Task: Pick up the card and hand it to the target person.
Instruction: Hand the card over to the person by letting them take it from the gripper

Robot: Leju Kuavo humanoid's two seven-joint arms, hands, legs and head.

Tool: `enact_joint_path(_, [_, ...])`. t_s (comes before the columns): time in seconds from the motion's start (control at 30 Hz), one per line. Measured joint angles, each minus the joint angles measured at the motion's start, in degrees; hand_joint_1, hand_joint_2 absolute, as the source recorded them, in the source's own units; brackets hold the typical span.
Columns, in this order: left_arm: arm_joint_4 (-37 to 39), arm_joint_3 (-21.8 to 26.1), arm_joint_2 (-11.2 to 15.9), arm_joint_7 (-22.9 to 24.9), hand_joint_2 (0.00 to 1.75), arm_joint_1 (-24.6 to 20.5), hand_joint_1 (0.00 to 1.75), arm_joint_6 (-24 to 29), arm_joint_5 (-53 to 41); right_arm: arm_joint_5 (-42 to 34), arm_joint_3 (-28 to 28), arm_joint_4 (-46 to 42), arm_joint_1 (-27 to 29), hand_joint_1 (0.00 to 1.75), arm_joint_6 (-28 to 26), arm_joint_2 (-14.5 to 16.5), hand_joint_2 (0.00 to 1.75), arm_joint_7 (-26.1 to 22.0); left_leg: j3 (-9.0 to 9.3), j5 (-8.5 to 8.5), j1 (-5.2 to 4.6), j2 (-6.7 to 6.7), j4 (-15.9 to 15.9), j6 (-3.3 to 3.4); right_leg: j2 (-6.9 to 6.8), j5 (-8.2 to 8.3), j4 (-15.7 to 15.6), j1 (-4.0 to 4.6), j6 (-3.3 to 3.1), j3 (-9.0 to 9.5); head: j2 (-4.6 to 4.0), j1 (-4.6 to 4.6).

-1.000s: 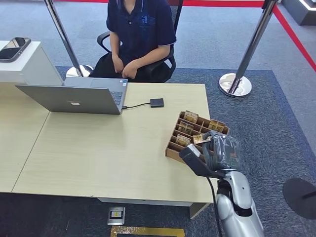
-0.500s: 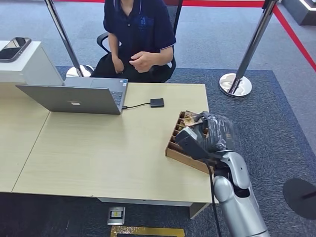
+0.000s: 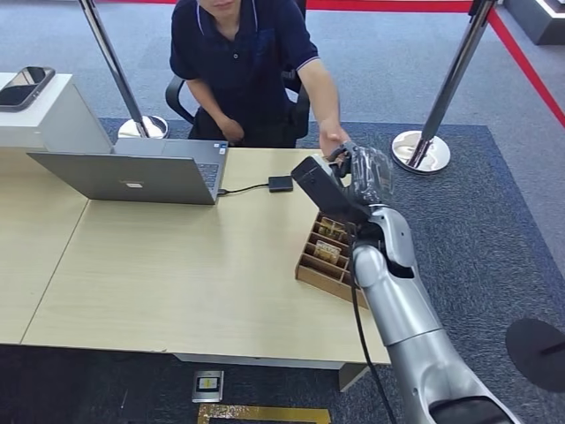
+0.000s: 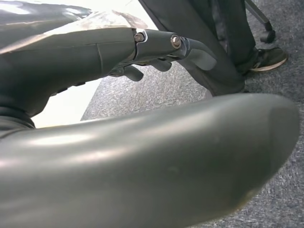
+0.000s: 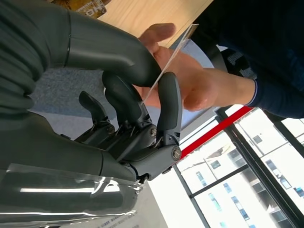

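One card (image 5: 168,59), thin and seen edge-on, is pinched between the thumb and a dark finger of our right hand (image 5: 143,99). The person's hand (image 5: 179,76) lies open right behind the card, touching or very near it; we cannot tell which. In the head view our right hand (image 3: 357,172) is raised beyond the far right corner of the table (image 3: 167,274), meeting that hand (image 3: 331,139) of the one seated person (image 3: 246,62). Below our arm sits one wooden tray (image 3: 327,261) with more cards in its compartments. Our left hand (image 4: 161,52) hangs over carpet, fingers loosely extended, holding nothing. On the table: one laptop (image 3: 133,172), one small black device (image 3: 281,184) wired to it. Two stanchions (image 3: 440,97).
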Motion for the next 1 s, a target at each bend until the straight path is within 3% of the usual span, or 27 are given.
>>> enact_joint_path(0.47, [0.0, -0.3, 0.0, -0.1, 0.0, 0.0, 0.0, -0.7, -0.8, 2.9, -0.2, 11.6, -3.0, 1.24, -3.4, 1.1, 1.75, 1.8, 0.0, 0.0, 0.0, -0.01, 0.0, 0.0, 0.0, 0.0, 0.0, 0.0, 0.0, -0.01, 0.0, 0.01])
enact_joint_path(0.6, [0.0, -0.4, 0.0, 0.0, 0.0, 0.0, 0.0, -0.7, -0.9, 3.1, -0.3, 12.8, -3.0, 0.07, -3.6, 1.1, 1.75, 2.0, -0.01, 0.0, 0.0, 0.0, 0.0, 0.0, 0.0, 0.0, 0.0, 0.0, 0.0, -0.02, 0.0, 0.0])
enact_joint_path(0.67, [0.0, -0.5, 0.0, 0.0, 0.0, 0.0, 0.0, -0.8, -1.0, 3.3, -0.3, 13.2, -3.0, 0.0, -3.8, 1.1, 1.75, 2.1, -0.01, 0.0, 0.0, 0.0, 0.0, 0.0, 0.0, 0.0, 0.0, 0.0, 0.0, -0.02, 0.0, 0.01])
enact_joint_path(0.8, [0.0, -0.7, 0.0, 0.1, 0.0, 0.0, 0.0, -0.8, -1.2, 4.0, -0.3, 13.7, -2.7, 0.0, -4.8, 1.1, 0.0, 2.2, -0.01, 0.0, 0.0, 0.0, 0.0, 0.0, 0.0, 0.0, 0.0, 0.0, 0.0, -0.02, 0.0, 0.01])
enact_joint_path(1.0, [0.0, -0.8, 0.1, 0.5, 0.0, 0.0, 0.0, -0.8, -1.0, 5.6, -0.4, 13.6, -1.6, 0.0, -7.8, 1.0, 0.0, 2.0, -0.01, 0.0, 0.0, 0.0, 0.0, 0.0, 0.0, 0.0, 0.0, 0.0, 0.0, -0.02, 0.0, 0.01])
